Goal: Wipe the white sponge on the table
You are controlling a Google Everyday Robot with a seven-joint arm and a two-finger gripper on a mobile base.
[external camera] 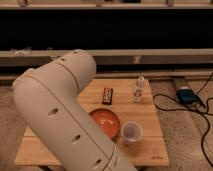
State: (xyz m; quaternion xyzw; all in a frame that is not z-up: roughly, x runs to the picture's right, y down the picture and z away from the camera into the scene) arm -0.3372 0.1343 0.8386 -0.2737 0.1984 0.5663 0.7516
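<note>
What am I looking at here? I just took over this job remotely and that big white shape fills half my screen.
That white shape is the robot's own arm, seen close up by the single camera looking down at a wooden table. On the table lie an orange bowl, a translucent cup, a dark bar and a small clear bottle. A blue device with cables sits on the floor at the right. The gripper is out of sight, shut. No white sponge shows.
</note>
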